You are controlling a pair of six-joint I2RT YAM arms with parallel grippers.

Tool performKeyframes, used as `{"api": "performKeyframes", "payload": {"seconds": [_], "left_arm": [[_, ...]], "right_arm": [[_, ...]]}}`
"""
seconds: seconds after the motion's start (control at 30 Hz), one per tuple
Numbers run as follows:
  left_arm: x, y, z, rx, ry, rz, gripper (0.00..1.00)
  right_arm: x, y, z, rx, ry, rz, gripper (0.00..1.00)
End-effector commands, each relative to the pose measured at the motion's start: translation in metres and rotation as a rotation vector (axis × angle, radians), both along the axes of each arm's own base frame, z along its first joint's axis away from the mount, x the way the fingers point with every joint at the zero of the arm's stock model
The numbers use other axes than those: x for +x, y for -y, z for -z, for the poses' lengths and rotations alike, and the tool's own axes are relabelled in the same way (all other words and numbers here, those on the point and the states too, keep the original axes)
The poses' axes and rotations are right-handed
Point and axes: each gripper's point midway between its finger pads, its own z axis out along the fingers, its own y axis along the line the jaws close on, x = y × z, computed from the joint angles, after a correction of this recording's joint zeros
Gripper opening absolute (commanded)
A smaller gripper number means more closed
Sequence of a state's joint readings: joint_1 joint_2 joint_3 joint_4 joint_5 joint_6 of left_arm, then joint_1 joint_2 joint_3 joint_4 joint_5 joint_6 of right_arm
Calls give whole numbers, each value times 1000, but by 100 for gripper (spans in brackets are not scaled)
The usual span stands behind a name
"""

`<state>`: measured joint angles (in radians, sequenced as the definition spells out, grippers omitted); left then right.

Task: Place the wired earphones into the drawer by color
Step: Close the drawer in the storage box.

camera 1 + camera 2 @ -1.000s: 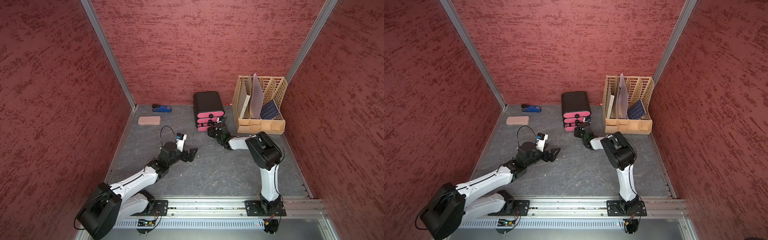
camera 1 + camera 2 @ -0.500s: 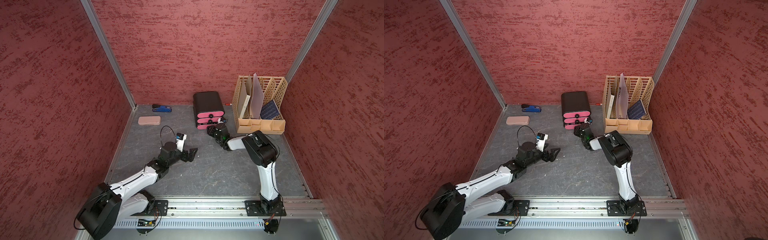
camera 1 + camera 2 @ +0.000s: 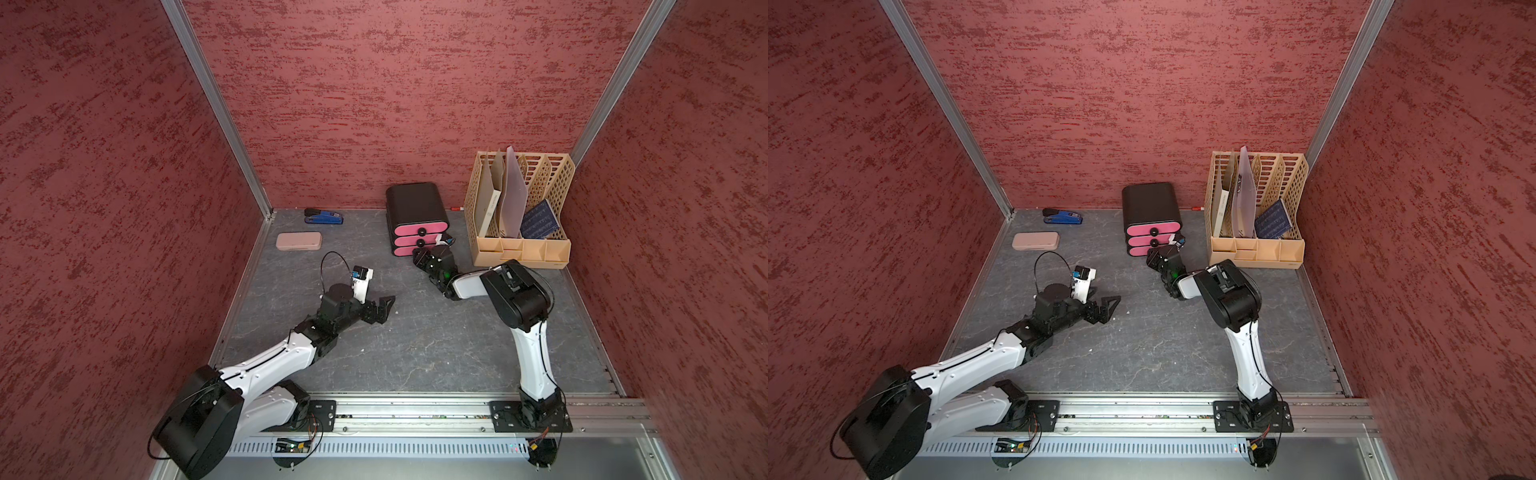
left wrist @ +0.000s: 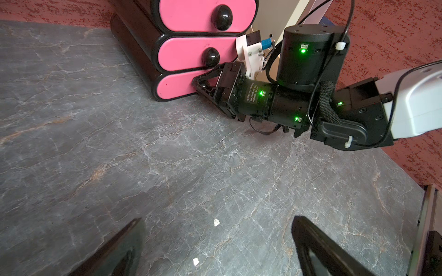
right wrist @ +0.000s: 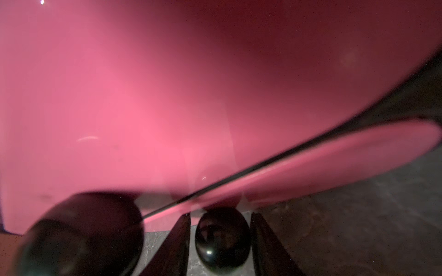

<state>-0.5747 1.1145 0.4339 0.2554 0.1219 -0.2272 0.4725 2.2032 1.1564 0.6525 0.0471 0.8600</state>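
Observation:
No wired earphones show in any view. The drawer (image 3: 417,220) (image 3: 1152,220) is a black unit with three pink fronts, all closed, standing near the back wall. My right gripper (image 3: 419,254) (image 3: 1152,254) lies low at the bottom front (image 4: 177,87). Its fingers flank the black knob (image 5: 222,239) of that front, and a thin gap shows on one side, so the gripper (image 5: 220,215) is open. My left gripper (image 3: 384,309) (image 3: 1113,308) (image 4: 217,218) rests wide open and empty over the bare grey floor, left of centre.
A pink flat case (image 3: 299,241) and a blue stapler (image 3: 323,216) lie at the back left. A beige file rack (image 3: 521,216) with papers stands right of the drawer unit. Small white crumbs (image 4: 216,222) dot the floor. Red walls enclose three sides.
My right gripper has edged forward to the bottom knob and its fingers have stayed as far apart as before. The left arm has not moved.

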Motion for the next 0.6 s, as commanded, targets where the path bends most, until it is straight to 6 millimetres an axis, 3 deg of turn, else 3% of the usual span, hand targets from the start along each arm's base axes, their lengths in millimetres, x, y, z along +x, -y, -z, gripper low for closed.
{"api": "performKeyframes", "payload": {"seconds": [0.0, 0.23, 0.57], "left_arm": [[9, -1, -14, -6, 50, -13, 100], [9, -1, -14, -2, 53, -13, 100], [5, -11, -27, -15, 129, -40, 100]], "right_arm": [[8, 5, -15, 30, 50, 25, 45], [-14, 12, -30, 25, 65, -3, 45], [-72, 38, -65, -36, 84, -91, 51]]}}
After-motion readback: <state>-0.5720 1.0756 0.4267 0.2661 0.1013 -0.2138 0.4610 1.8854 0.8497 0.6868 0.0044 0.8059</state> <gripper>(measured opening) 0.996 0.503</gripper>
